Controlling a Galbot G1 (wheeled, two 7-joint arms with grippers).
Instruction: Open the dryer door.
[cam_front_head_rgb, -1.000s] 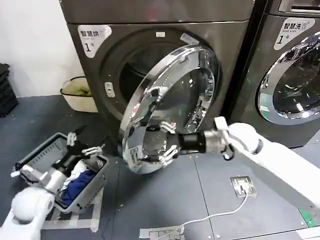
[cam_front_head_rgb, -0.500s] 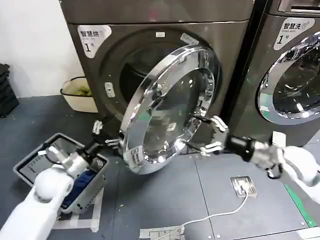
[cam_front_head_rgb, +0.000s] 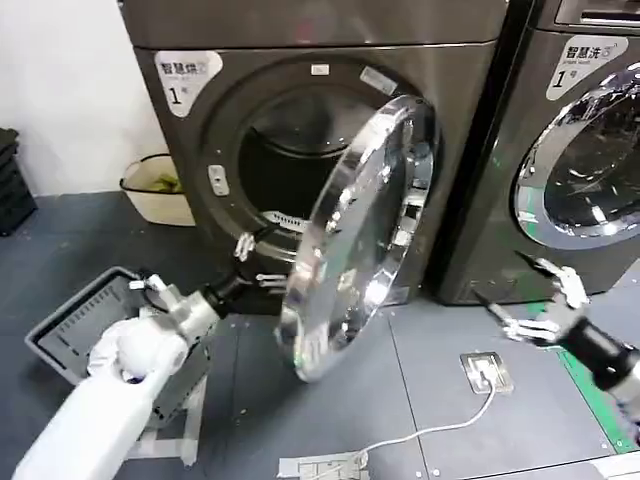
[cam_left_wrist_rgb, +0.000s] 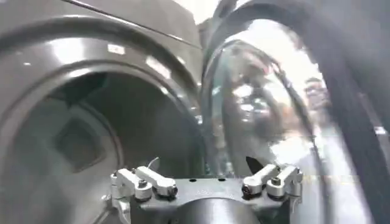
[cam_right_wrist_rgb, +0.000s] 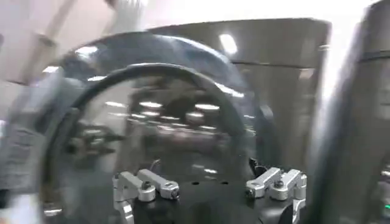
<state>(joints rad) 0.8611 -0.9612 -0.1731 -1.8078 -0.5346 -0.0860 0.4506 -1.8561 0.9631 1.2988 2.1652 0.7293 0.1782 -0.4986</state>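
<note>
The dryer (cam_front_head_rgb: 200, 130) stands at the left with its round chrome door (cam_front_head_rgb: 360, 240) swung well out, so the dark drum (cam_front_head_rgb: 290, 160) is exposed. My left gripper (cam_front_head_rgb: 258, 262) is open just in front of the drum's lower edge, on the inner side of the door and close to its free rim. In the left wrist view the left gripper (cam_left_wrist_rgb: 207, 182) holds nothing and faces the drum opening (cam_left_wrist_rgb: 79, 140) and the door glass (cam_left_wrist_rgb: 274, 122). My right gripper (cam_front_head_rgb: 505, 285) hangs open to the right, apart from the door. The right wrist view has the right gripper (cam_right_wrist_rgb: 207, 182) facing the door's outer face (cam_right_wrist_rgb: 152, 134).
A grey laundry basket (cam_front_head_rgb: 70, 330) sits on the floor at the lower left, under my left arm. A cream bin (cam_front_head_rgb: 160, 185) stands against the wall. A second machine (cam_front_head_rgb: 580, 150) is at the right. A floor socket (cam_front_head_rgb: 487, 372) with a white cable lies in front.
The door has swung farther open. My left gripper rose to the right from the basket toward the drum, behind the door. My right gripper came off the door and drew back to the right.
</note>
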